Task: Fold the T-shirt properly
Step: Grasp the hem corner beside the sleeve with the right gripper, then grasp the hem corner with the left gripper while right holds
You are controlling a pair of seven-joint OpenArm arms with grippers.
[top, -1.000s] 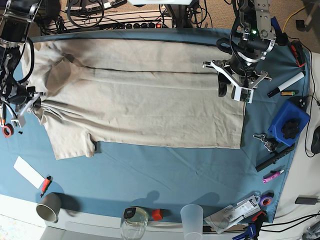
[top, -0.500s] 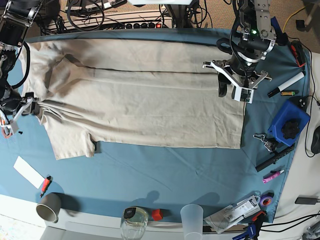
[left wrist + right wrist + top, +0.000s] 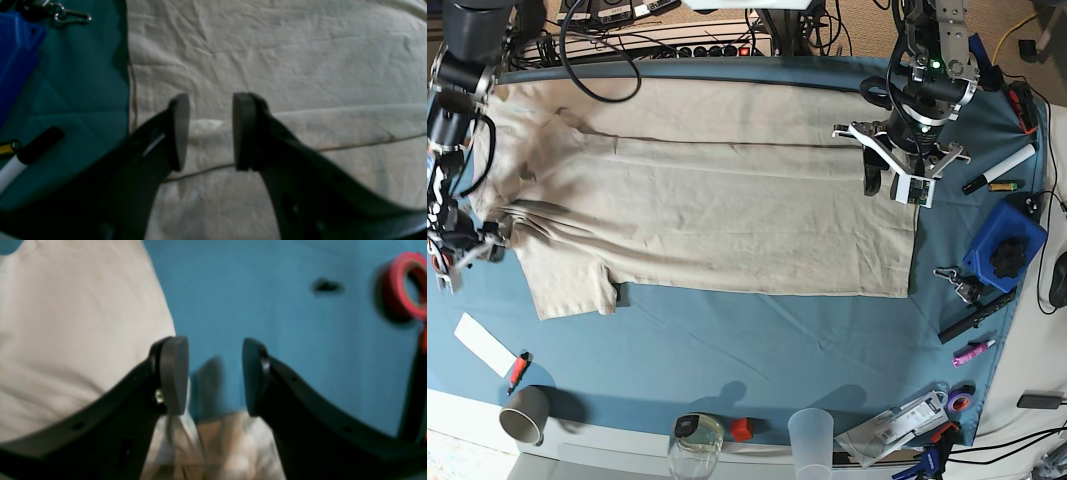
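Base view: T-shirt (image 3: 717, 210) btwn both part-open, empty hands, left hand (image 3: 905, 180) above hem, right hand (image 3: 472, 243) at sleeve edge.

You can read no text, label, brand, number or sign in any of these views. The T-shirt (image 3: 717, 215) is plain, with no print showing in either the base view or the wrist views. The white slip (image 3: 484, 345) near the table's front-left corner looks blank at this size. The crumpled packet (image 3: 897, 425) at the front edge carries some marking, but it is too small and blurred for you to make out. The markers (image 3: 999, 169) and the blue box (image 3: 1005, 245) on the right show no lettering that you could read.
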